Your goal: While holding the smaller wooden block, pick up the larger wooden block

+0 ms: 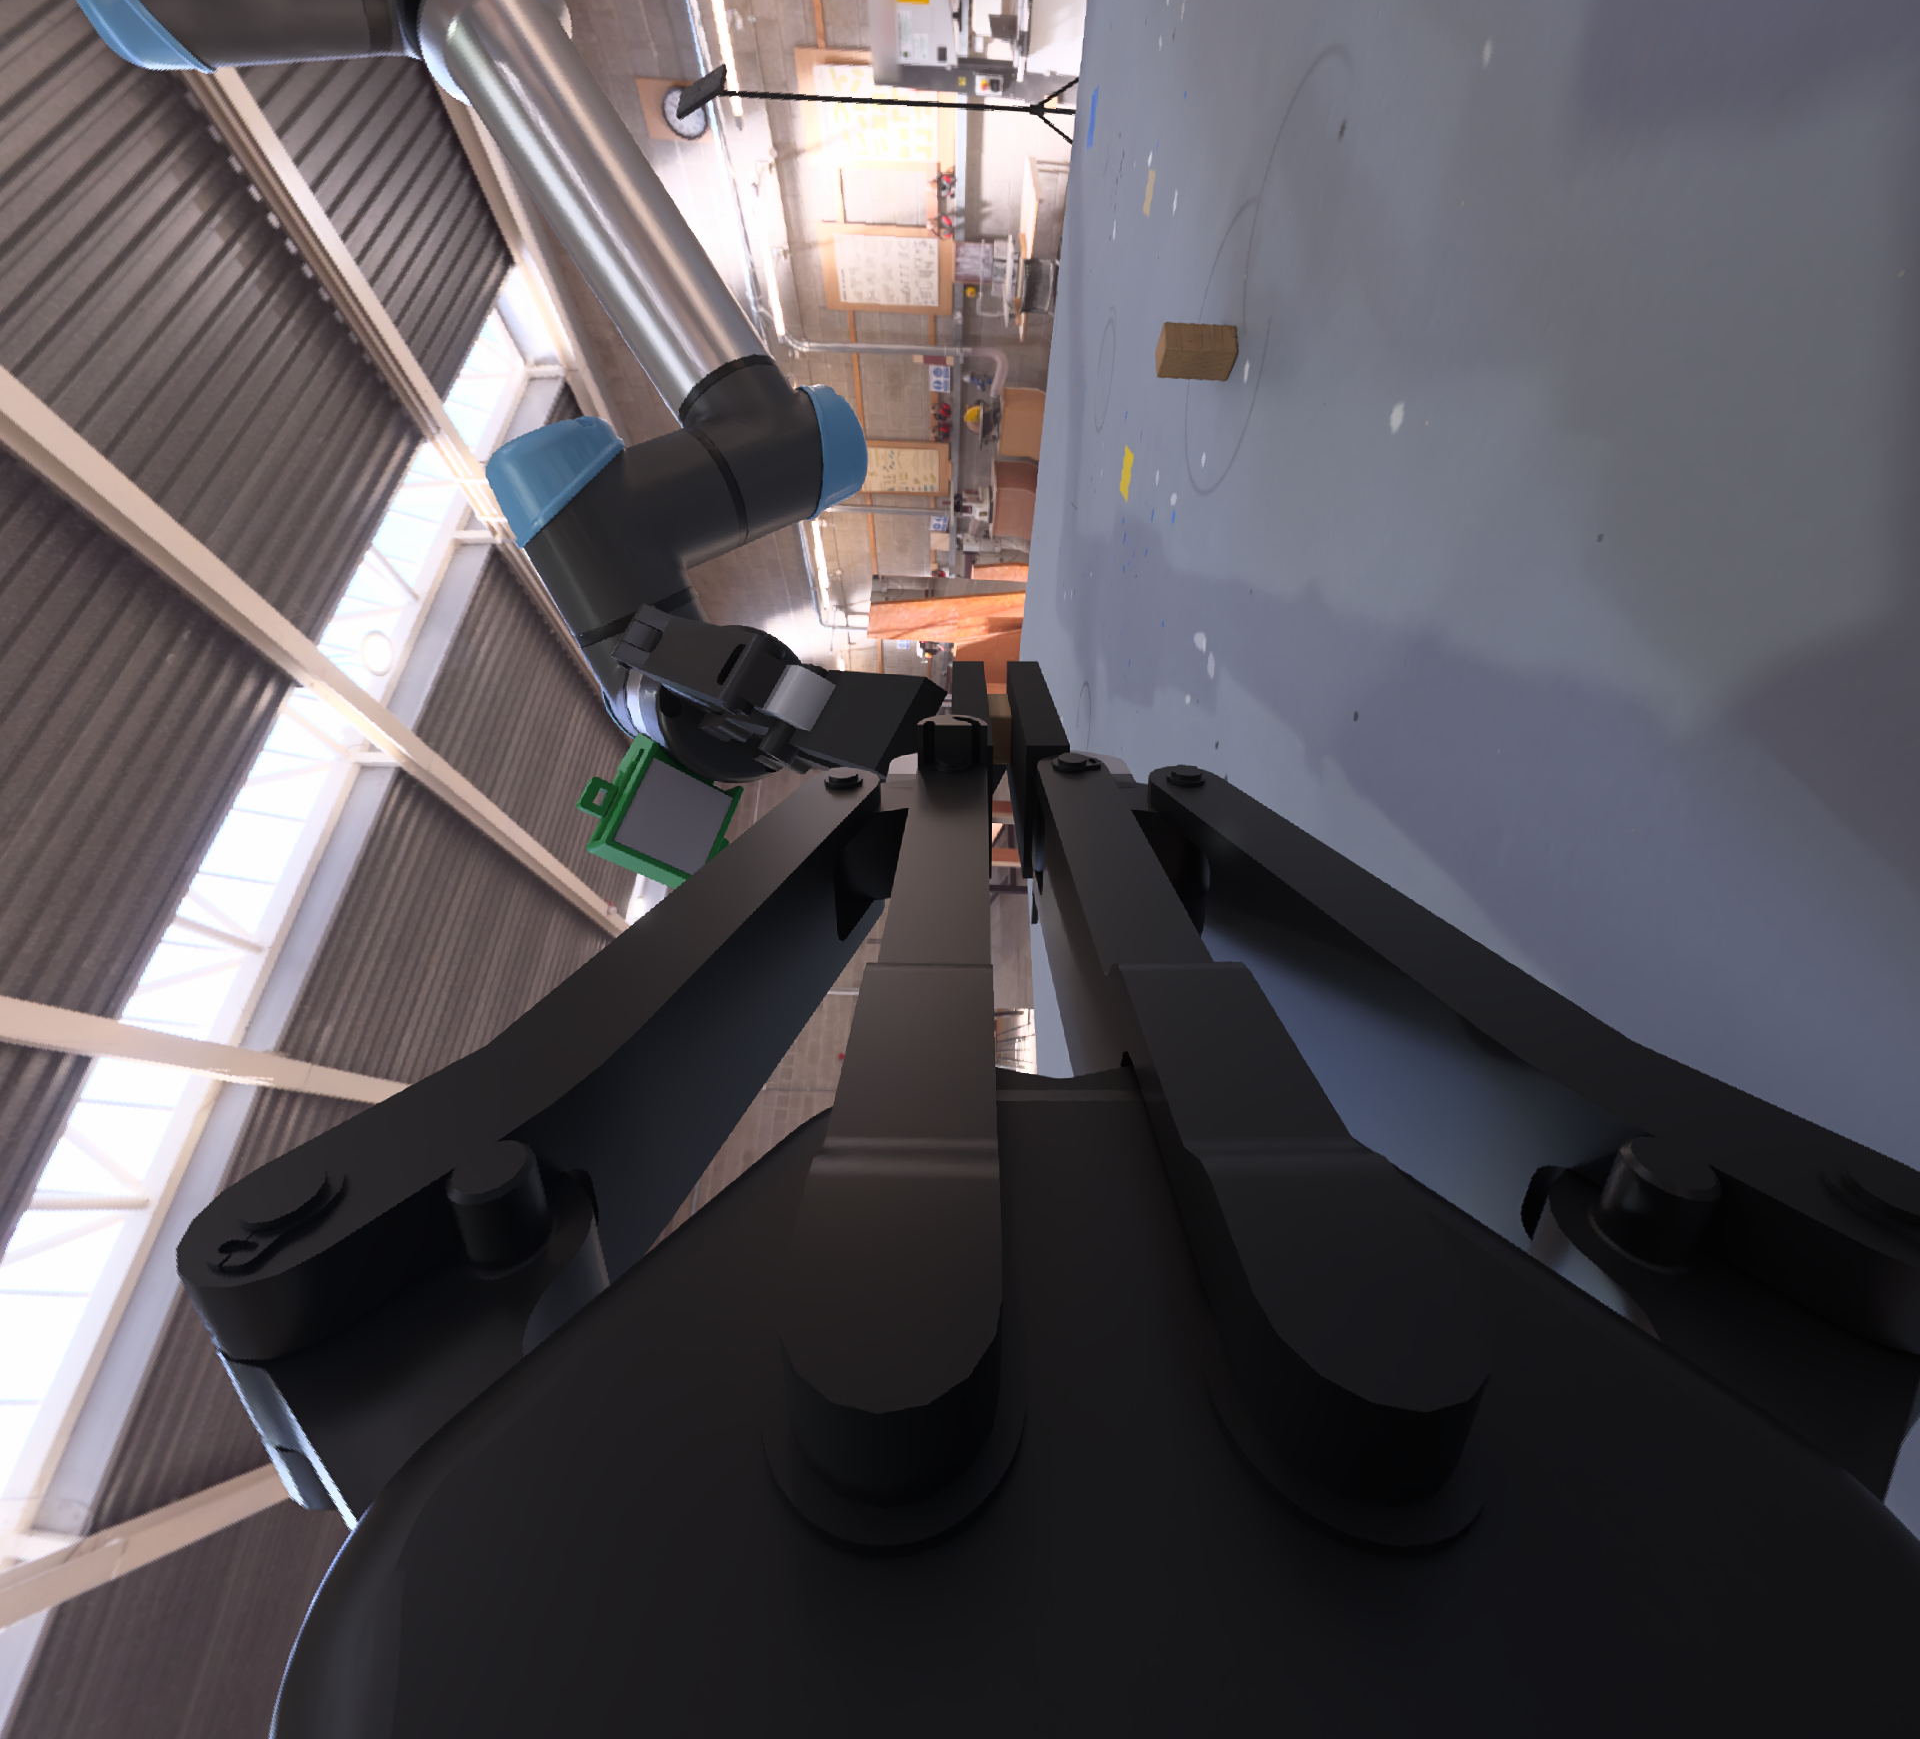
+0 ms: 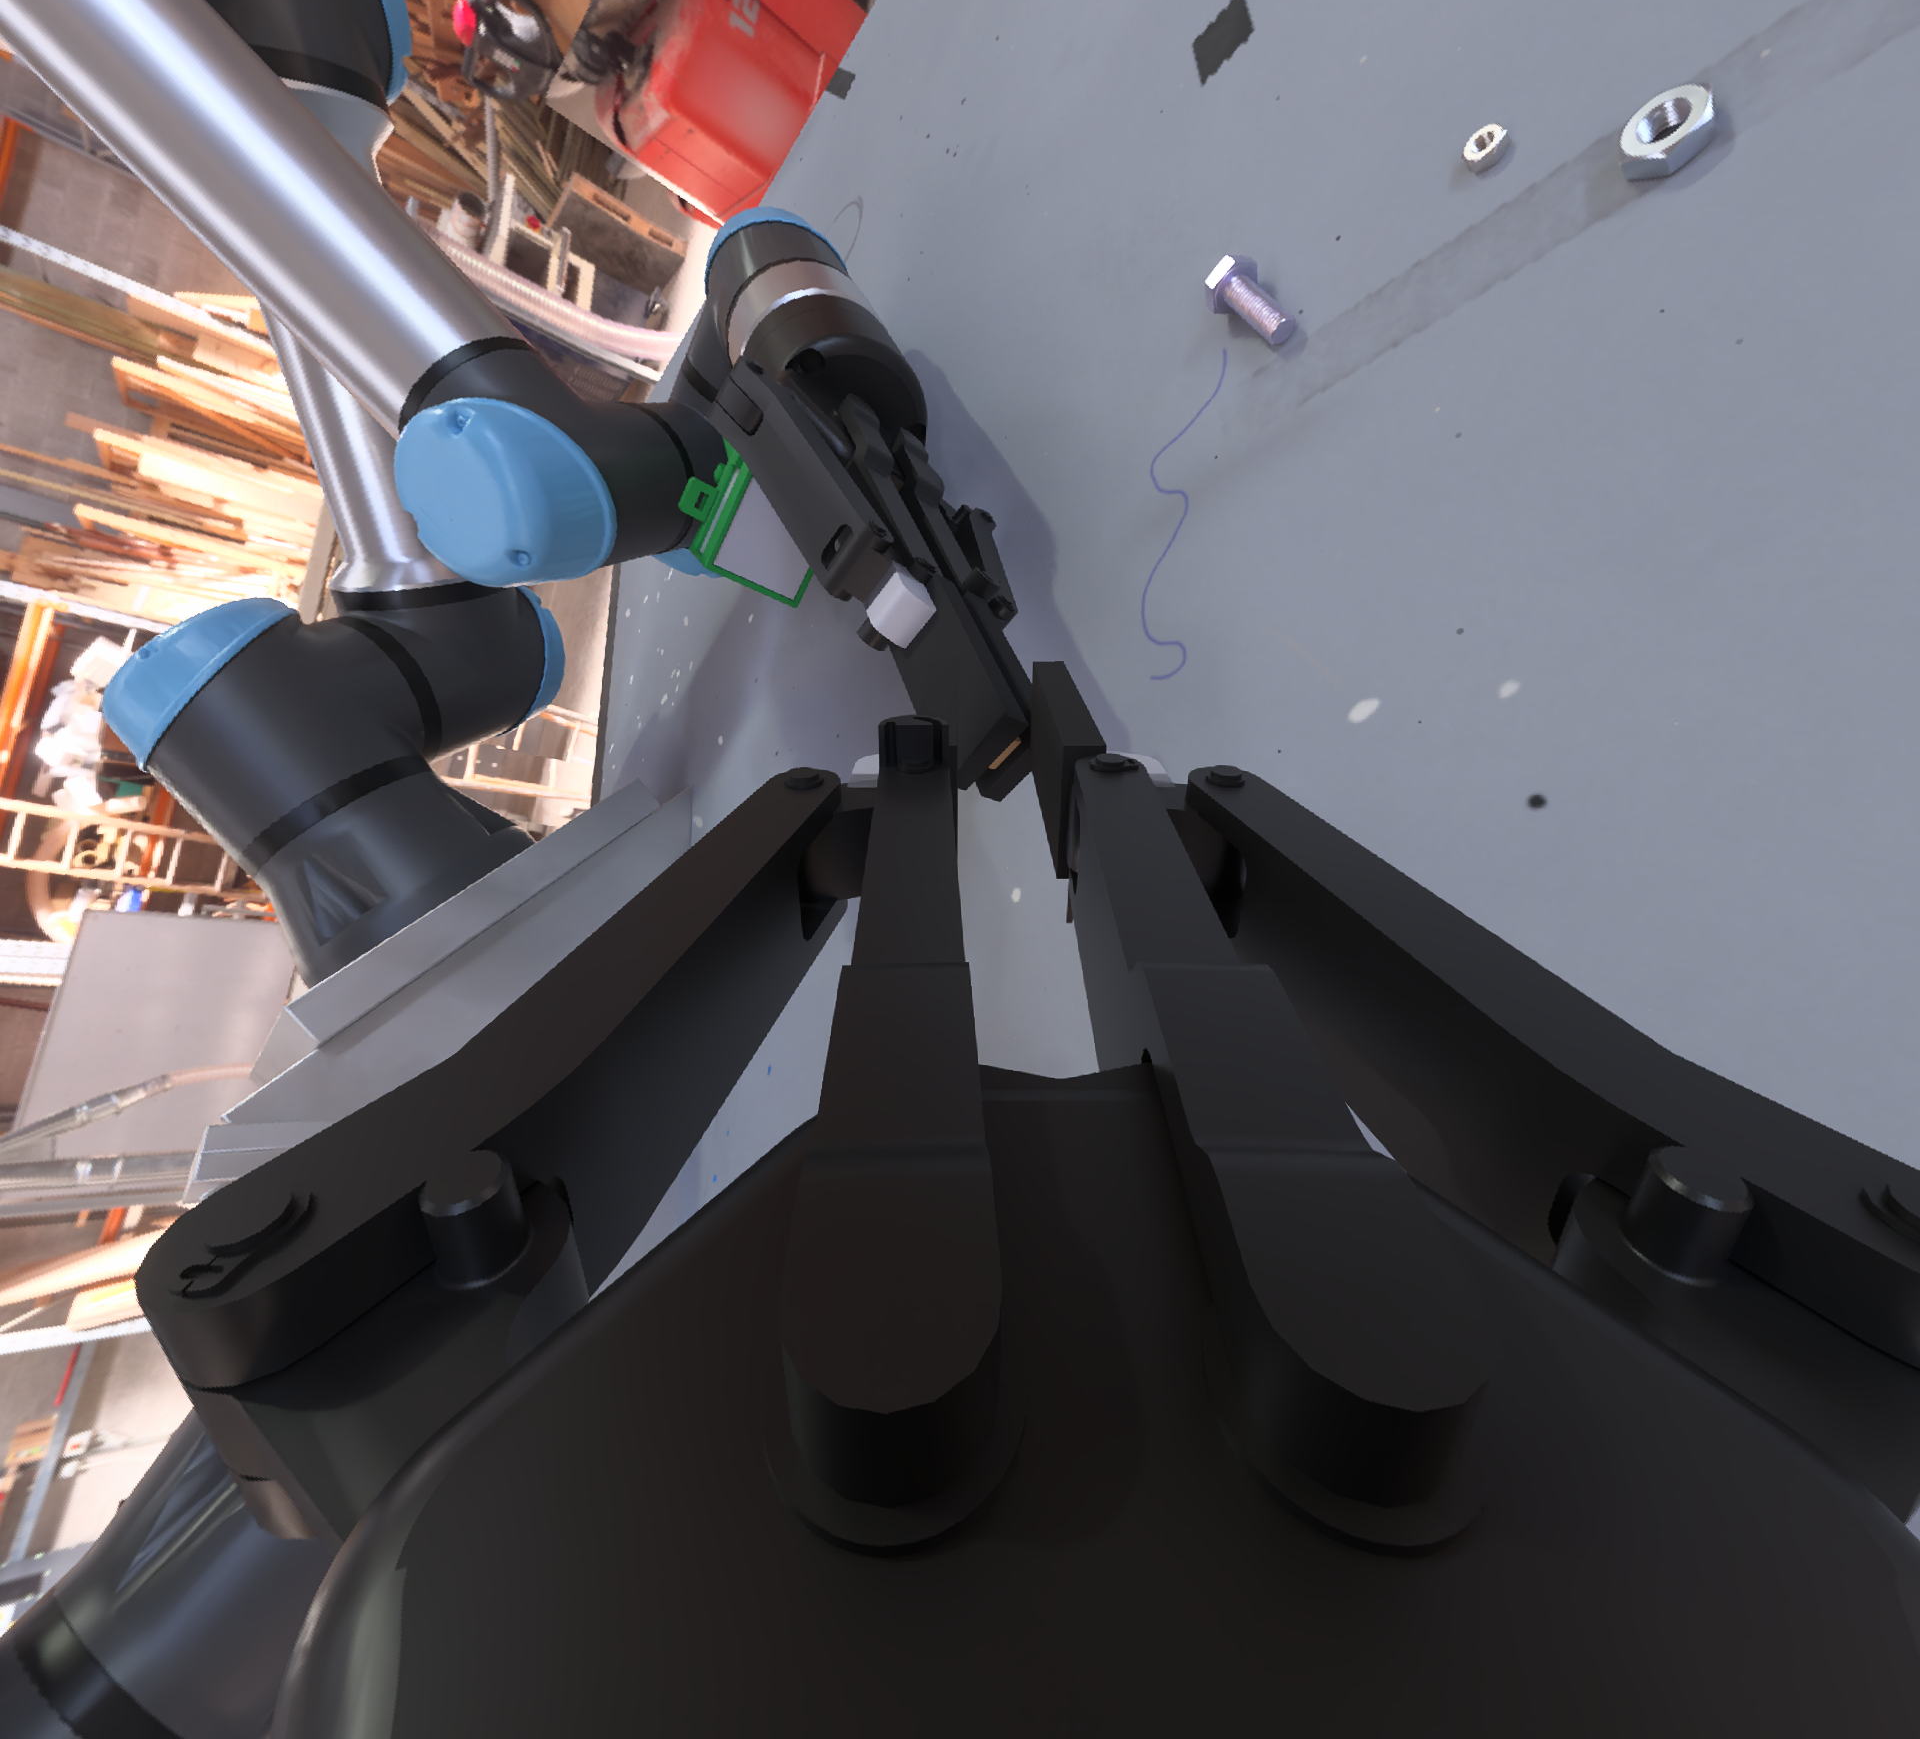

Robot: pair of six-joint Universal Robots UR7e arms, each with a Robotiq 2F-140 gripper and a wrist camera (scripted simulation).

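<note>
Left gripper (image 1: 995, 713) nearly closed, pinching the smaller wooden block (image 1: 1000, 705), just a sliver showing at frame centre. Larger wooden block (image 1: 1197, 352) sits alone on the grey table (image 1: 1558, 546), upper right, well apart. Right gripper (image 2: 1013, 744) slightly parted around the left gripper's tips; grip unclear. Bolt (image 2: 1252, 302) and nut (image 2: 1667, 129) upper right.

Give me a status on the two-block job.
Done: the small wooden block is clamped in the left gripper. In hand: the right gripper sits close by the left one, fingers slightly apart, holding nothing. Left: the larger wooden block lies untouched on the grey table, so its pickup remains.
</note>
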